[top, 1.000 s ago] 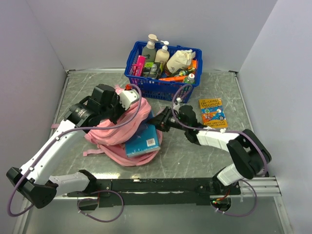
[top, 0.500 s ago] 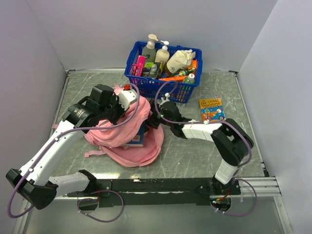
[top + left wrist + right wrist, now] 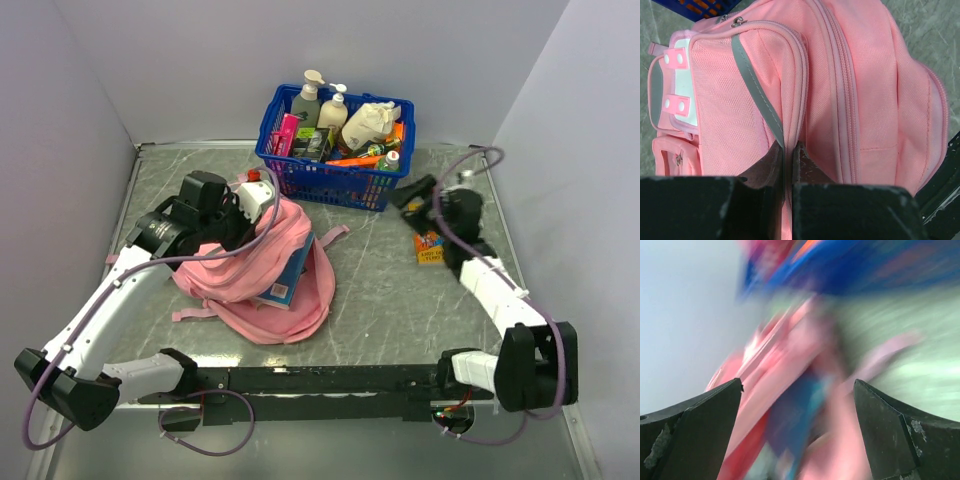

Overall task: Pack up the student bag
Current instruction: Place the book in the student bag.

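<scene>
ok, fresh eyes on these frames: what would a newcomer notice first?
The big soft pink fabric backpack slumped left of centre on the table, a blue book poking from its opening, the left gripper pinched shut on its fabric. Behind it stands a blue plastic basket crammed with bottles. At right, the right gripper hangs wide open beside a small colourful paperback.

The left arm [image 3: 110, 290] reaches forward and bends inward at the elbow, wrist tipped down. The left gripper [image 3: 788, 150] has its jaws nearly together, pinching a seam of the student bag [image 3: 865, 100]. The right arm [image 3: 490, 280] stretches forward along the right side. The right gripper [image 3: 797, 385] has its jaws spread wide, holding nothing.
</scene>
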Robot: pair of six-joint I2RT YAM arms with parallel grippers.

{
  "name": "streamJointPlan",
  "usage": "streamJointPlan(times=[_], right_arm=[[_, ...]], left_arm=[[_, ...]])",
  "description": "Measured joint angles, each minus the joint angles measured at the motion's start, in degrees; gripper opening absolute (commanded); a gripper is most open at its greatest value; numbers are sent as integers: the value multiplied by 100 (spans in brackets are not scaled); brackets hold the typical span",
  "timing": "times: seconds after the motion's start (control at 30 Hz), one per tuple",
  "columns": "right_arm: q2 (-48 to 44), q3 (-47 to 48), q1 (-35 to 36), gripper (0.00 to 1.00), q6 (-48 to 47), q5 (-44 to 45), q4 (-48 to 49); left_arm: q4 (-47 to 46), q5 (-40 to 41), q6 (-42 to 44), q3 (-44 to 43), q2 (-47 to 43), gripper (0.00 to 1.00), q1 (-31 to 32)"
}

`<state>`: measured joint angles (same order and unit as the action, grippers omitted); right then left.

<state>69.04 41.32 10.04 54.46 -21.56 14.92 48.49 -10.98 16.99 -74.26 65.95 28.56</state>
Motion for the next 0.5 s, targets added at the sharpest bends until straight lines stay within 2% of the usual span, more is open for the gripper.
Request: streamJointPlan(times=[0.1,0.17,0.27,0.37,0.4,0.5], right_arm=[[66,404,-984,100,-575,595,-1252],[262,868,-1281,100,-957,1102,-2048],[525,1305,-1604,100,-1355,1762,-2575],[750,1338,-1969,100,-1565,2184,-2828],[1110,1338,-2262,100,-1707,2448,-3097],[1340,1338,-2441,100,-1773,2496,-3233]], left_arm=[[0,-70,0,2,0,1,-35],[-22,-120,0,42,-4,1,-61],[-28,-214,-20,96,-7,1,-79],[-28,-275,-24,96,-7,1,-98],[-24,-321,-24,96,-7,1,-120],[-24,-337,-24,96,-7,1,-129]])
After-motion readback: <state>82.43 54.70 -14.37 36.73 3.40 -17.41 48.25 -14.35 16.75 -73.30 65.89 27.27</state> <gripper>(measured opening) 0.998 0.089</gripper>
